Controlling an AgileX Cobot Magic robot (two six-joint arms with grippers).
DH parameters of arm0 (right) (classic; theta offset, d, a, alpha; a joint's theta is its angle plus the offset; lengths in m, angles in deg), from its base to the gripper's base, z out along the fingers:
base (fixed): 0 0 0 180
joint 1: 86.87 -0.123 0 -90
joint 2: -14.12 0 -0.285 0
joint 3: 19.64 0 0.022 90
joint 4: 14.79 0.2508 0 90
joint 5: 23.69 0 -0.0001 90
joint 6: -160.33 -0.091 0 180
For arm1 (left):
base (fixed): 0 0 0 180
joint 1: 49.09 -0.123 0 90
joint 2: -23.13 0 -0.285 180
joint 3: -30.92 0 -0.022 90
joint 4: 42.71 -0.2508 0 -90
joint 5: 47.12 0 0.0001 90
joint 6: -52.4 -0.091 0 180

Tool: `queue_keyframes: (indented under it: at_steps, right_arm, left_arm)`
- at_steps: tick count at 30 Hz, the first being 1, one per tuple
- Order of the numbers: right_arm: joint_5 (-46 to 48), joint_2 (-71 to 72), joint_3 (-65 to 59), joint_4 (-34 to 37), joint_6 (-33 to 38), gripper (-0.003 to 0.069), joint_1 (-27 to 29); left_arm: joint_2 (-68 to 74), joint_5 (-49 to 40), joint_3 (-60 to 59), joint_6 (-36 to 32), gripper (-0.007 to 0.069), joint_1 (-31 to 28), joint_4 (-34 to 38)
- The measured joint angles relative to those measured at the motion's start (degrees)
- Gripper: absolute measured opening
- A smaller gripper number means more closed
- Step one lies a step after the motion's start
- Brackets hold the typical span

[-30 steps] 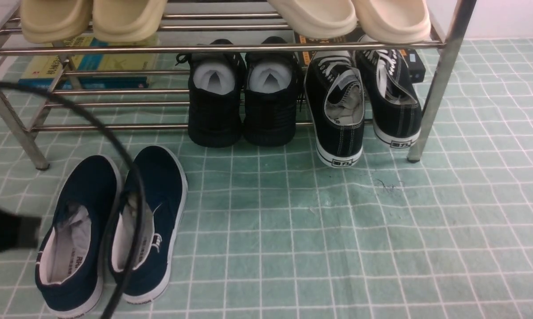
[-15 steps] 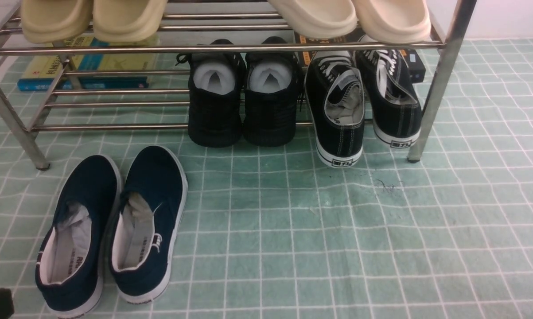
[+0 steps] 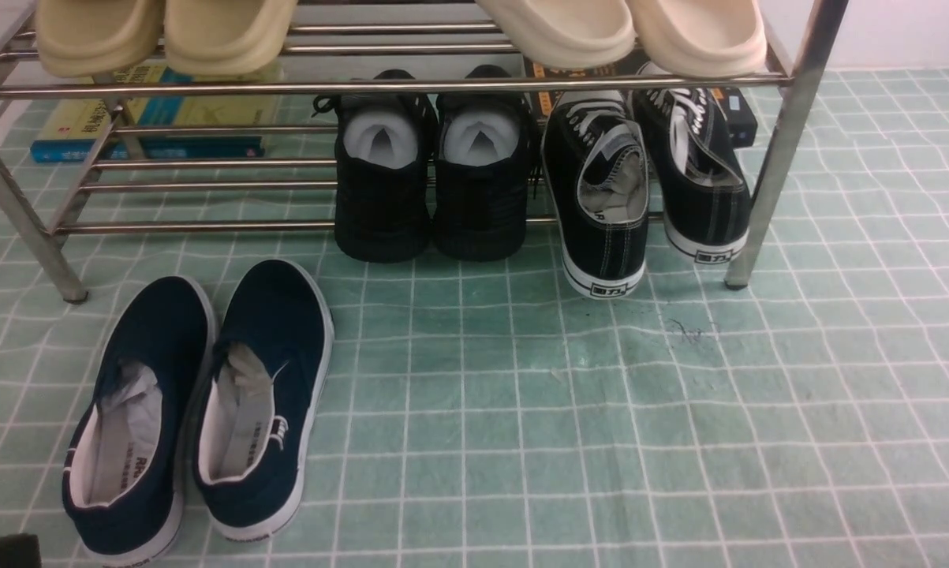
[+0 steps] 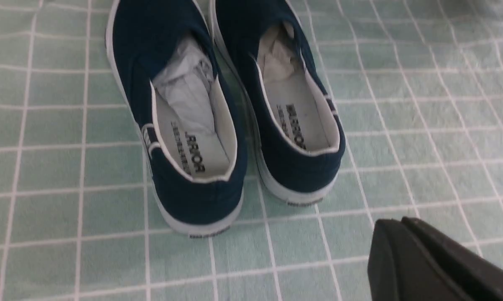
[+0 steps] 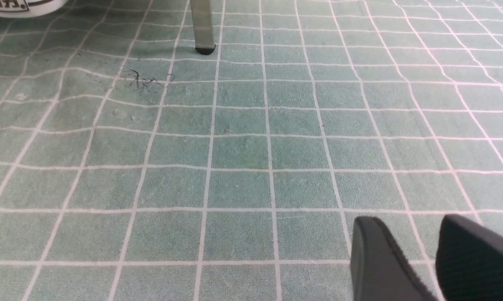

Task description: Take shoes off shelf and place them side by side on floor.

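the left claw (image 4: 395,234) has its two black fingers pressed flat together with nothing between them, hanging over bare floor (image 4: 50,175) just behind the heels of the shoes. in the front view only a dark scrap of that arm shows at the bottom left corner. the right claw (image 5: 406,246) stands with its fingers parted, a clear strip of green grid showing between them, and it holds nothing; below it lies only floor, with a slanted shelf leg (image 5: 202,25) and a few dark scuff marks (image 5: 144,79) farther off.

the shoes (image 3: 198,402), a navy slip-on pair with white soles, sit on the floor side by side, touching or nearly touching along their inner edges, toes toward the shelf (image 3: 411,85) and heels toward the robot. they lie at the left of the front view, in front of the empty left part of the lower tier. crumpled pale paper is tucked in their toes, and the white insoles carry dark lettering.

on the lower tier, to the right, stand a black pair with white stuffing (image 3: 431,173) and, beside them, black lace-up sneakers (image 3: 648,181), heels jutting past the front bar. the upper tier carries two pairs of cream slippers (image 3: 166,31) at left and right. behind the shelf at the left lie some books (image 3: 158,118).
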Motion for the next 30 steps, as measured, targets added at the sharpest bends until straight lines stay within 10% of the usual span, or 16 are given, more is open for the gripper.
queue_keyframes:
  at_steps: [16, 30]
  right_arm:
    - [0.0, 0.0, 0.0, 0.0, 0.0, 0.0239, 0.0]
    - [0.0, 0.0, 0.0, 0.0, 0.0, 0.0239, 0.0]
  left_arm:
    - [-4.2, 6.7, -4.3, 1.9, 0.0036, -1.6, -3.0]
    - [-15.4, 21.5, -23.9, -1.0, 0.0046, -22.3, -2.0]
